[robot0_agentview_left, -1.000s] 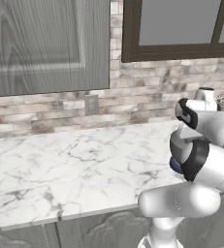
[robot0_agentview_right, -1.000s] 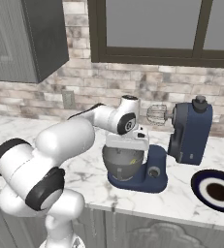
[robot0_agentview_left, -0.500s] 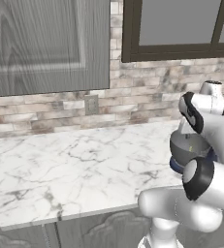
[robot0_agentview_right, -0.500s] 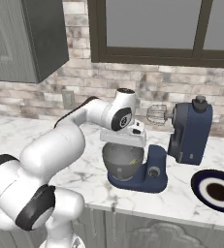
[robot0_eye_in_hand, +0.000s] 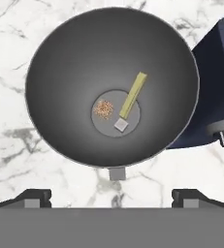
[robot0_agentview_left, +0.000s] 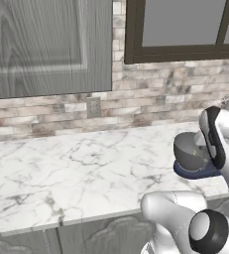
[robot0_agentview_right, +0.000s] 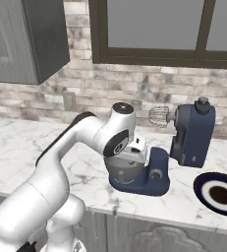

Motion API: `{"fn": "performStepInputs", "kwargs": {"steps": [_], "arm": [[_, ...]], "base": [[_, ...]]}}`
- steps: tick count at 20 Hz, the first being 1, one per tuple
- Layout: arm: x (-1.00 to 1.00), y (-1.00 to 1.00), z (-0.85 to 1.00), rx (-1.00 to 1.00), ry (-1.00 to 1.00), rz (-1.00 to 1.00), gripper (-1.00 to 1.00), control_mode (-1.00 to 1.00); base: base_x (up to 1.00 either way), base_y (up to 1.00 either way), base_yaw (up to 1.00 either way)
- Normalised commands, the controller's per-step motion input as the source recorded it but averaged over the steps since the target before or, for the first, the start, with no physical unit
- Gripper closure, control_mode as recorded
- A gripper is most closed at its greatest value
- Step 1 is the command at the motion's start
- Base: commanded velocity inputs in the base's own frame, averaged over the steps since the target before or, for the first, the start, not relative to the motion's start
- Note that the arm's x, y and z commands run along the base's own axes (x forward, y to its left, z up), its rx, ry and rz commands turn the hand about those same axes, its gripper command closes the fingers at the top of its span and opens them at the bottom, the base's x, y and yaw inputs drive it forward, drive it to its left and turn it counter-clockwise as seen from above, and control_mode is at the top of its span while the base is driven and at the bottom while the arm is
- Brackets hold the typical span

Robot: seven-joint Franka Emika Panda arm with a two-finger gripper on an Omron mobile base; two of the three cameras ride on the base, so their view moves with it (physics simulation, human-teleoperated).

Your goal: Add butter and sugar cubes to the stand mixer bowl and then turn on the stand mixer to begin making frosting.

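Butter (robot0_eye_in_hand: 133, 95) lies in the grey bowl (robot0_eye_in_hand: 60, 58) of the stand mixer (robot0_agentview_right: 191, 133), a thin yellow-tan stick leaning from the flat bottom up the inner wall. At its lower end we see a small pale grey-white lump, which we take for the sugar cubes (robot0_eye_in_hand: 121, 125), and just beside both a speckled tan patch (robot0_eye_in_hand: 103, 109) that we cannot name. From the hand view we look straight down into the bowl, and our gripper (robot0_eye_in_hand: 111, 196) hangs above its rim with the two finger tips far apart at the bottom of the picture and nothing between them: the pincer is wide open and holds nothing.

In the right base view the mixer stands on the marble counter (robot0_agentview_right: 16, 142) with its head tilted back and the wire whisk (robot0_agentview_right: 159, 117) pointing out sideways, clear of the bowl. A dark plate (robot0_agentview_right: 218, 193) lies near it on the counter.

We judge that the adding step is finished, since both ingredients sit inside. What remains is to switch the mixer on. That calls for lifting our hand clear of the bowl and reaching a control on the navy body; we cannot yet tell which part is the switch.
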Motion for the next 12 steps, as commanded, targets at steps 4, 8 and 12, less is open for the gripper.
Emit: {"fn": "performStepInputs", "kwargs": {"steps": [4,8,12], "arm": [[-0.48,-0.28,0.0,0.0,-0.36,0.0,-1.0,-1.0],[-0.35,-0.55,0.0,0.0,-0.33,0.01,-1.0,-1.0],[-0.28,-0.91,0.0,0.08,-0.17,0.04,-1.0,-1.0]], "base": [[0.0,0.0,0.0],[0.0,0.0,0.0],[0.0,0.0,0.0]]}}
